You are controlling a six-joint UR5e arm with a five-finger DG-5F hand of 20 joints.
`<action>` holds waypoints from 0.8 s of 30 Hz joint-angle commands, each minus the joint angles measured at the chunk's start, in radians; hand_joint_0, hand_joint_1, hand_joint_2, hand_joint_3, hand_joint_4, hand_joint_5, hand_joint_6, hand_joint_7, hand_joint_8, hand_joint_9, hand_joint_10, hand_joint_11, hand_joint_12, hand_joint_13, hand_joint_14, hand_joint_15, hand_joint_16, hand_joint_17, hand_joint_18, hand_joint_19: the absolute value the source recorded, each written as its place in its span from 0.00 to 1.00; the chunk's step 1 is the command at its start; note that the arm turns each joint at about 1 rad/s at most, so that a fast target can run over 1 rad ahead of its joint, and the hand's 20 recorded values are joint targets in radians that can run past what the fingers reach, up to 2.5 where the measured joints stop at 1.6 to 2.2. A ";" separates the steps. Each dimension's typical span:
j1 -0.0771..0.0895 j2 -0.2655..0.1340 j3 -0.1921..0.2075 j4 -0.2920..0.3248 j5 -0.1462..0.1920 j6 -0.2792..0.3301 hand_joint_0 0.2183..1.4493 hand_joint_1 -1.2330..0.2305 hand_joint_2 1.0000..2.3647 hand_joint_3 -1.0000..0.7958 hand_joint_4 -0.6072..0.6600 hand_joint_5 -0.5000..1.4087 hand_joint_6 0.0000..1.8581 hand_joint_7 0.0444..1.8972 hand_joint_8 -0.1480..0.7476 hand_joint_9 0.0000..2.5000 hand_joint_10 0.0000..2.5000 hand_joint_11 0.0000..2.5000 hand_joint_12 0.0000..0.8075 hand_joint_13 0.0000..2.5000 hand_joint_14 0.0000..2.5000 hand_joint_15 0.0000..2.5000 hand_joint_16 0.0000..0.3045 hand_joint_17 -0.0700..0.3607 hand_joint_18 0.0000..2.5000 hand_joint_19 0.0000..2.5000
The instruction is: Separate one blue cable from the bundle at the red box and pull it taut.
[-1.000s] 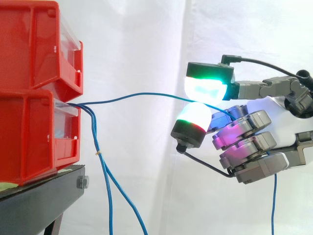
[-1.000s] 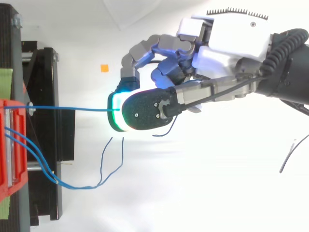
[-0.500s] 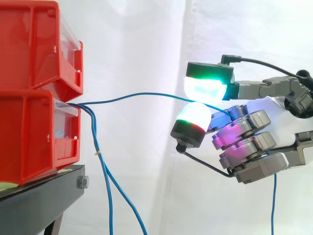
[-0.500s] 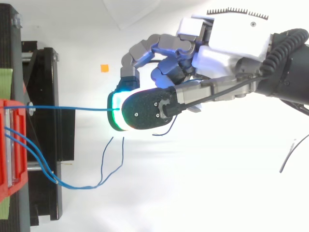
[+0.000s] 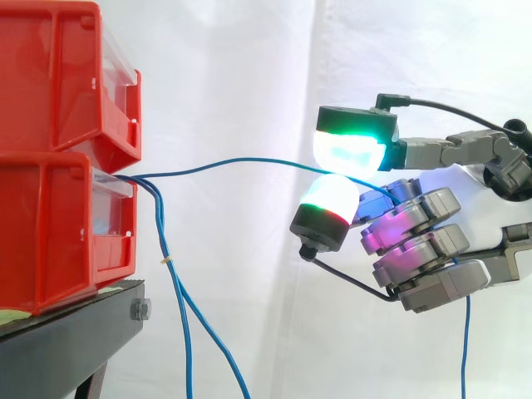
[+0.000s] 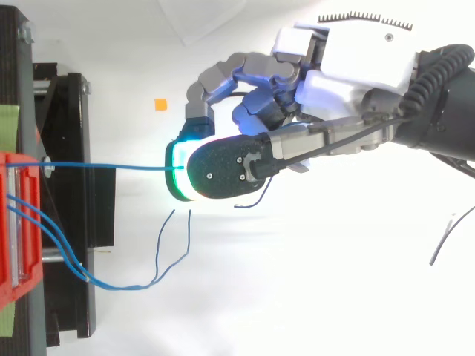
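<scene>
Beside red bins (image 5: 58, 166), robot hand (image 5: 416, 241) tight on one blue cable (image 5: 241, 161), loose cables (image 5: 167, 253) below.

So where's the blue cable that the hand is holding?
Side view: the blue cable runs from the lower red bin at left to the hand at right, above the hanging cables.

bins (image 5: 50, 208): red, with clear front panels
cable (image 5: 249, 160): blue
hand (image 5: 420, 245): grey, some segments lit magenta
fingertips (image 5: 349, 148): glowing white, edged green, black backs
stand (image 5: 66, 345): black
curtain (image 5: 241, 75): white
square marker (image 6: 160, 104): orange
</scene>
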 commanded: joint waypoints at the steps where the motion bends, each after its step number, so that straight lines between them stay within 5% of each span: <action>1: 0.000 0.001 0.001 0.000 0.000 0.000 0.40 0.35 0.02 0.52 0.57 0.13 0.51 0.49 0.50 0.31 0.85 0.54 0.46 0.27 1.00 0.57 0.09 0.31 0.49 0.82; 24: 0.000 0.000 -0.001 0.000 0.000 0.000 0.40 0.35 0.02 0.52 0.57 0.13 0.50 0.50 0.50 0.31 0.86 0.54 0.45 0.27 1.00 0.57 0.09 0.31 0.49 0.81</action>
